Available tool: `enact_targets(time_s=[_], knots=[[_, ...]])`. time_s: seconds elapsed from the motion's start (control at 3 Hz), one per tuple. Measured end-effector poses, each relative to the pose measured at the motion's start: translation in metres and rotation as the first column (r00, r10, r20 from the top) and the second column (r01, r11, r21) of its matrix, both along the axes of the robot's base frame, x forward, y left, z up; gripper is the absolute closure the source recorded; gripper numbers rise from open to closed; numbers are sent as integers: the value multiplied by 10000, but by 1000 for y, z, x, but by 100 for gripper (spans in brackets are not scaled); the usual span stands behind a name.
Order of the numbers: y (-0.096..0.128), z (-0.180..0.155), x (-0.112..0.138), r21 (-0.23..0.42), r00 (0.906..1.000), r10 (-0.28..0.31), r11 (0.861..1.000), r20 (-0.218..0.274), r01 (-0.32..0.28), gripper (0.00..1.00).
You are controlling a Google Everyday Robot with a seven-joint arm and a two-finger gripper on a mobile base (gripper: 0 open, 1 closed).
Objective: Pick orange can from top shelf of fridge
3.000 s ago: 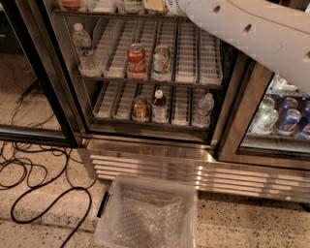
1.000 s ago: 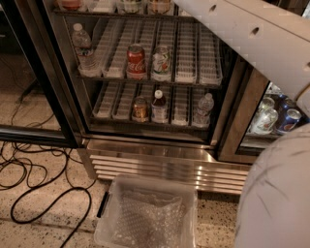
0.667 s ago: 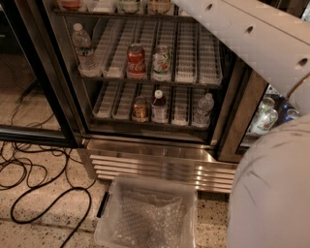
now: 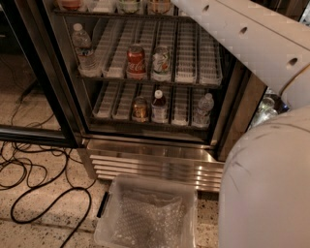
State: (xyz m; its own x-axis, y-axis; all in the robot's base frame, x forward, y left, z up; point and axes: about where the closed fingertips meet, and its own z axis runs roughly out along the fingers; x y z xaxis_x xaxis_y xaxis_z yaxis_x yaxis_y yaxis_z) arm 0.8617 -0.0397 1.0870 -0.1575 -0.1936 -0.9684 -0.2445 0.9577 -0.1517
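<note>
Past the top edge of the view, out of sight: the gripper, at the far end of the white robot arm (image 4: 252, 34); open or closed cannot be told. Just left of where the arm leaves the view, on the top dark wire shelf (image 4: 97, 14) of the stainless-steel display fridge (image 4: 145, 147): the orange-tan drink can (image 4: 159, 6), upright, only its lower part showing, rightmost of four cut-off items in a row there.

Below, pale speckled stone floor (image 4: 43, 227), crossed at left by looping black cables (image 4: 88, 201). Against the fridge's louvred steel base (image 4: 155, 167), a clear plastic bin (image 4: 107, 223) lined with bubble wrap. At left, a black-framed glass door (image 4: 24, 97) swung open; at right, a second compartment with blurred cans (image 4: 266, 109) behind the arm.

Arm in two visible parts: a long white link with small round holes, slanting from the right edge up and left toward the top shelf, and a bulky rounded white segment (image 4: 266, 189) filling the lower right corner.

Counted below the top shelf: three cans, three bottles. On the middle rack, a clear water bottle (image 4: 82, 46) at left, a red Coca-Cola can (image 4: 136, 60), a pale green-and-white can (image 4: 161, 62) just beside it. On the lowest rack, an amber-brown can (image 4: 140, 109), a pale-labelled bottle with a white cap (image 4: 158, 106) just beside that, and another clear water bottle (image 4: 204, 109) apart to the right. White ribbed plastic lane trays (image 4: 186, 53) under all of them.
</note>
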Motion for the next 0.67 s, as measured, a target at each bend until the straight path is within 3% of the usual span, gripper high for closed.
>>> enact_targets(time_s=[0.67], knots=[[0,0,0,0,10000,0,10000,-1,0,66]])
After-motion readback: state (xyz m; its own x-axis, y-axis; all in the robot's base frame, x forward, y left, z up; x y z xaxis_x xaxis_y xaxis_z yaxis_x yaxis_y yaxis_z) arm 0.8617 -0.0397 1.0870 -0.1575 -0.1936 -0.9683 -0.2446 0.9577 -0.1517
